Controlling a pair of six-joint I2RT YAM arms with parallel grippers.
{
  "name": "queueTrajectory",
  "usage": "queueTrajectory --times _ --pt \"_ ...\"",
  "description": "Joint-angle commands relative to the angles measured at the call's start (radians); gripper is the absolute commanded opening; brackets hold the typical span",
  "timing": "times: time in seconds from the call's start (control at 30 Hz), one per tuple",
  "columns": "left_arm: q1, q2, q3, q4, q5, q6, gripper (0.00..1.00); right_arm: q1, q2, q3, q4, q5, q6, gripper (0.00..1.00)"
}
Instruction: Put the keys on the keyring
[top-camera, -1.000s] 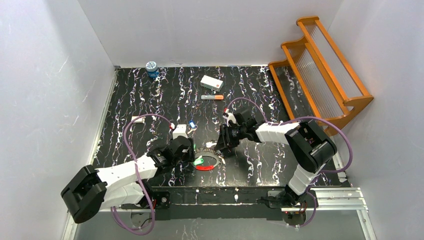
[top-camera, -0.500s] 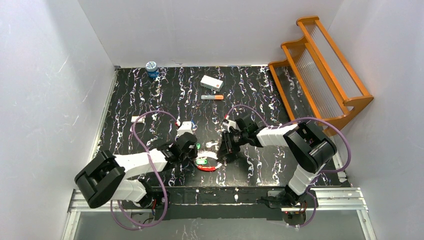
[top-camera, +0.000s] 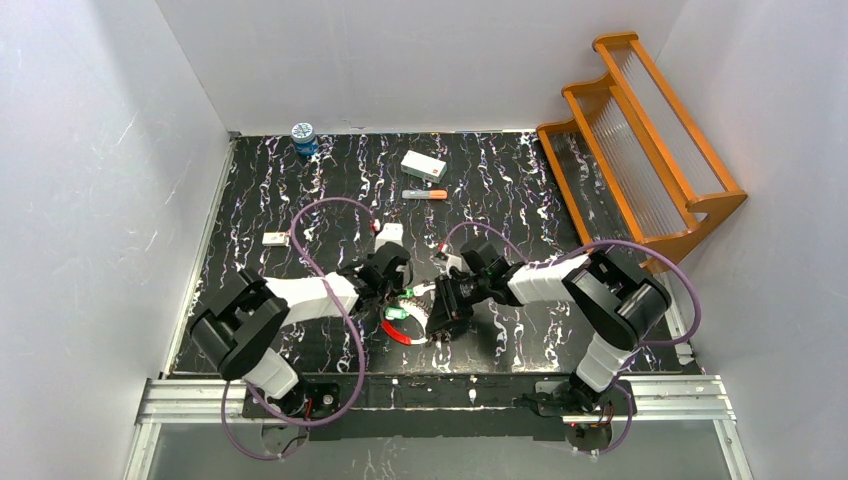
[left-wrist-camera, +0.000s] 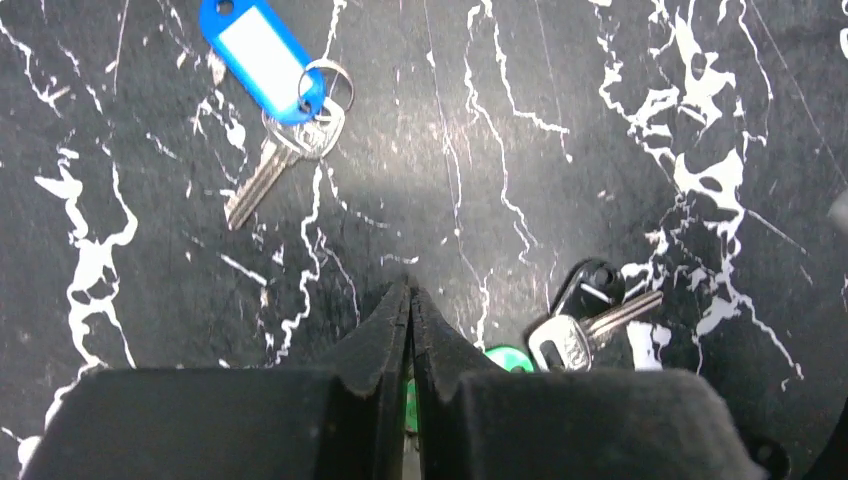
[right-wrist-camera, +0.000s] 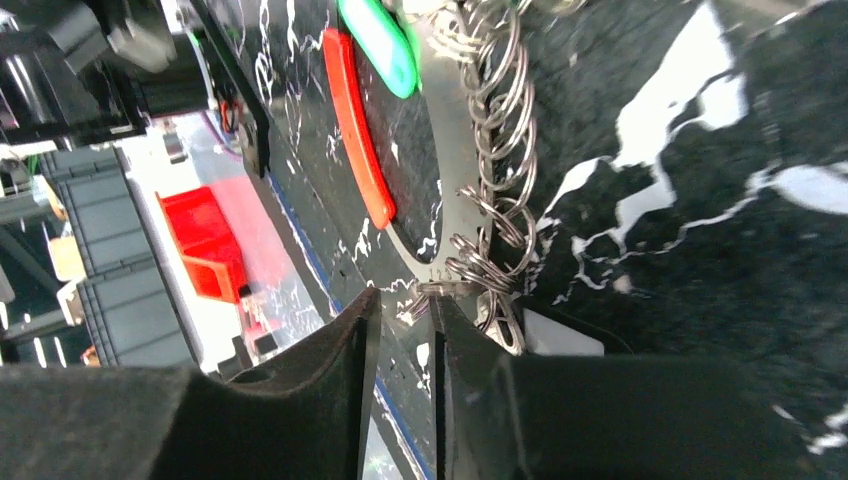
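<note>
The keyring (top-camera: 404, 328) is a loop, part silver, part red, with a green piece, lying at the near middle of the table. In the right wrist view its red arc (right-wrist-camera: 355, 130), green piece (right-wrist-camera: 380, 40) and silver strip with several split rings (right-wrist-camera: 490, 150) show. My right gripper (right-wrist-camera: 405, 300) (top-camera: 438, 320) has its jaws a little apart, and the loop's silver end lies at the fingertips. My left gripper (left-wrist-camera: 411, 295) (top-camera: 390, 290) is shut just behind the loop, with some green showing under it. A blue-tagged key (left-wrist-camera: 265, 50) and a silver key (left-wrist-camera: 585, 335) lie ahead of it.
A white box (top-camera: 423, 165), an orange-tipped marker (top-camera: 425, 194) and a blue-lidded jar (top-camera: 303, 135) stand at the back. A wooden rack (top-camera: 640, 140) leans at the right wall. A small white piece (top-camera: 274, 238) lies left.
My left arm has swung forward and right, so its gripper is now behind the keyring. My right gripper has slid nearer, to the loop's right side. The loop shifted slightly left.
</note>
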Motion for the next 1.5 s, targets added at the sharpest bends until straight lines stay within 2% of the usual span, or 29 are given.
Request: queueTrajectory --times 0.0,0.1,0.23,0.27,0.3,0.37,0.53,0.77,0.87,0.97,1.13,1.27,1.47 --pt "0.029 0.067 0.061 -0.079 -0.016 0.102 0.00 0.020 -0.046 -0.012 0.046 -0.037 0.033 0.36" --pt "0.033 0.063 0.096 -0.107 -0.037 0.131 0.01 0.018 -0.092 -0.007 0.020 0.004 0.005 0.49" --pt "0.033 -0.004 0.095 -0.148 -0.069 0.148 0.23 0.001 -0.159 0.010 -0.047 0.086 -0.042 0.60" --pt "0.033 -0.030 0.086 -0.154 -0.072 0.143 0.31 -0.009 -0.177 0.012 -0.056 0.098 -0.050 0.61" --pt "0.035 -0.058 0.074 -0.169 -0.071 0.135 0.42 -0.021 -0.187 0.011 -0.060 0.105 -0.056 0.62" --pt "0.036 -0.119 0.042 -0.203 -0.063 0.109 0.53 -0.047 -0.191 0.011 -0.069 0.106 -0.070 0.63" --pt "0.043 -0.304 -0.064 -0.262 0.002 -0.021 0.59 -0.087 -0.140 0.030 -0.117 0.097 -0.136 0.61" --pt "0.052 -0.463 -0.222 -0.227 0.189 -0.227 0.56 -0.089 -0.038 0.053 -0.147 0.056 -0.210 0.55" --pt "0.052 -0.462 -0.279 -0.141 0.241 -0.289 0.50 -0.088 -0.019 0.046 -0.145 0.034 -0.219 0.49" --pt "0.054 -0.417 -0.301 -0.092 0.234 -0.309 0.43 -0.083 -0.001 0.032 -0.140 0.009 -0.222 0.44" --pt "0.065 -0.290 -0.224 -0.149 0.152 -0.244 0.24 -0.063 0.018 0.004 -0.147 -0.020 -0.228 0.33" --pt "0.091 -0.158 -0.142 -0.185 0.119 -0.138 0.20 -0.043 0.027 -0.021 -0.124 -0.055 -0.207 0.30" --pt "0.125 0.049 -0.022 -0.171 0.158 0.016 0.18 0.024 0.038 -0.029 -0.039 -0.108 -0.120 0.30"
